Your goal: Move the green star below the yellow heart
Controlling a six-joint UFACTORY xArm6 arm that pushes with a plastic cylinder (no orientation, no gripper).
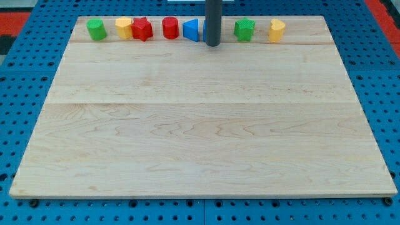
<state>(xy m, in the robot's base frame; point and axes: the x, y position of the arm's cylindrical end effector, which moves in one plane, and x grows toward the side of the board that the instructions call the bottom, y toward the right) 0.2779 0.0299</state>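
Green star (244, 29) sits in the row along the board's top edge, just to the view's right of the rod's tip (212, 44), not touching. No pincer here, just that bare tip. Yellow heart (124, 27) is way off left, so the star likely needs shoving that way and down.

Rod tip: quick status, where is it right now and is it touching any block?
My tip: no gripper, holding nothing; at the view's top, right against the blue block, with the green star apart on its right. Actual contact cannot be told.
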